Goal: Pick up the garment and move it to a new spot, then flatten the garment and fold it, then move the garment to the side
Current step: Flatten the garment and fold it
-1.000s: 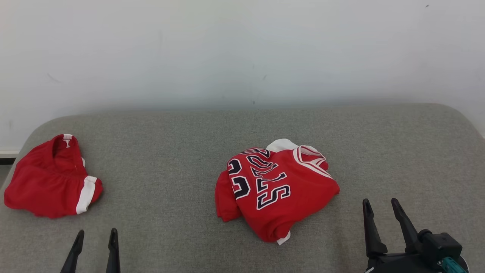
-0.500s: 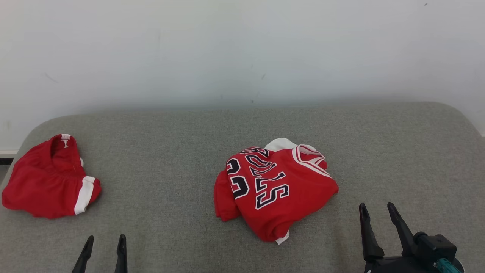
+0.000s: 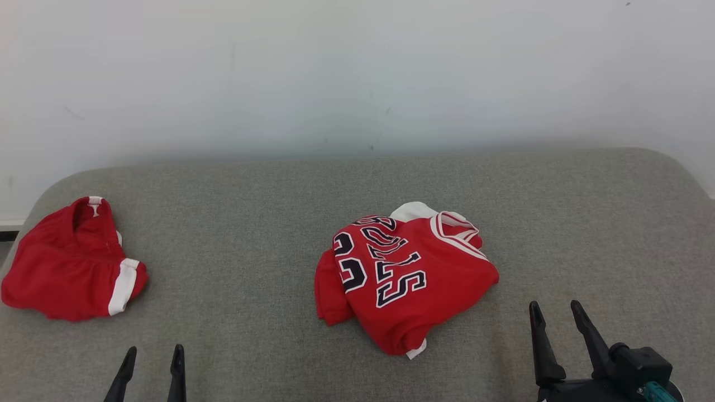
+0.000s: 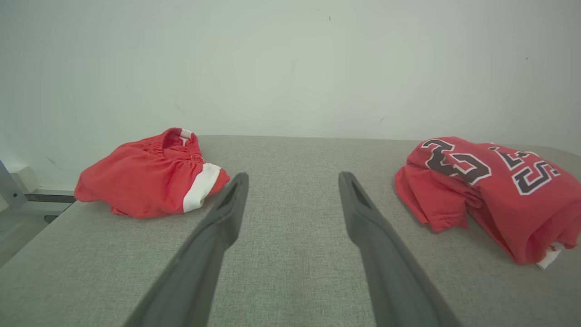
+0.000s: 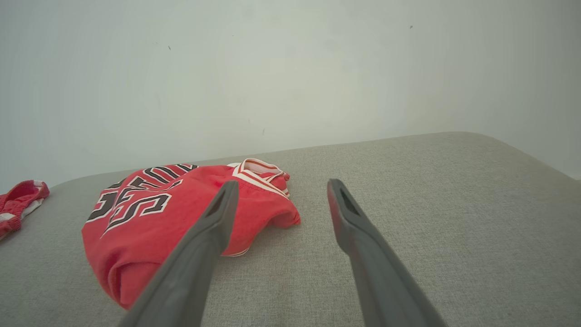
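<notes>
head view: red jersey w/ black-and-white lettering lies crumpled in a loose heap on the grey fabric desk, roughly mid-desk. its white-trimmed collar is on its far right side & a bit of white hem pokes out at its near edge. left of the jersey & well apart, by the desk's edge, sits a bunched pair of red shorts w/ a white band. right tool is just near-right of the jersey, not touching it, fingers spread & pointing away from the robot, nothing between them. left tool is near-left of the jersey, well apart from it, fingers also spread, empty, clear of the shorts too. behind the jersey a plain pale wall meets the desk's far edge. left wrist view: jersey off to the right of the spread fingers, shorts to the left, bare fabric in the gap. right wrist view: one finger overlaps the jersey's collar side in the pic, contact can't be told there; head view shows a gap.
</notes>
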Available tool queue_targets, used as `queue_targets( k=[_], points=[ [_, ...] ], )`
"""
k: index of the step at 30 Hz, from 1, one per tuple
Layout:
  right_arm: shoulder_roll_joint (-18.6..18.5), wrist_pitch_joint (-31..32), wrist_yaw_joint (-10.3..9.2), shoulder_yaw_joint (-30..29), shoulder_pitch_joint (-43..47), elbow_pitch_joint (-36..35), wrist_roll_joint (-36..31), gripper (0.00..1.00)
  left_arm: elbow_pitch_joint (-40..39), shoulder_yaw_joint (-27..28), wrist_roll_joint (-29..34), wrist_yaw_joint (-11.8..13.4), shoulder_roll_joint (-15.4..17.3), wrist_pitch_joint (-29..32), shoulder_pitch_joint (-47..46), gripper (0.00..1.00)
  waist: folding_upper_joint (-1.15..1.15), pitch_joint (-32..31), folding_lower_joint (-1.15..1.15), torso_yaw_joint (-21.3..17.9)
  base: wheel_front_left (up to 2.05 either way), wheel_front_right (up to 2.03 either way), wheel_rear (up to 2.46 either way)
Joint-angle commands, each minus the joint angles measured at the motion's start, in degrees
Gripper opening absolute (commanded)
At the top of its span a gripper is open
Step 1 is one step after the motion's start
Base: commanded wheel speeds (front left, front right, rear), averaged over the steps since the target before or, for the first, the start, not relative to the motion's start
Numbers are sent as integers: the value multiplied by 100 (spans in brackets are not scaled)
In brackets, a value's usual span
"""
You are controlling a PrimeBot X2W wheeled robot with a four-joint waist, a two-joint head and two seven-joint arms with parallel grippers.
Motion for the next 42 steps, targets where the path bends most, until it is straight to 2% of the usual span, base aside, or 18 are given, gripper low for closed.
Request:
queue_targets(
  k=[1, 12, 21, 33, 42],
  points=[
    [-9, -10, -12, 1, -19, 7, 18, 100, 20, 33, 40, -1, -16, -19, -45, 100, 0, 3, -1, -2, 0, 0, 0],
    [-10, -22, -12, 62, -84, 31, 25, 100, 62, 145, 118, -25, -108, -19, -165, 100, 0, 82, -1, -178, 0, 0, 0],
    [-9, 38, -12, 67, -180, -11, -63, 100, 399, -361, 220, -68, -215, -19, -769, 100, 0, 283, -1, -548, 0, 0, 0],
    [-9, -56, -12, 68, -460, -53, 17, 100, 1680, -1163, -74, -96, -9, -19, -1873, 100, 0, 1024, -1, -1268, 0, 0, 0],
    [-9, -186, -12, 70, -591, 104, 100, 100, 2510, -1691, -288, -91, 92, -19, -2278, 100, 0, 1219, -1, -1444, 0, 0, 0]
  ],
)
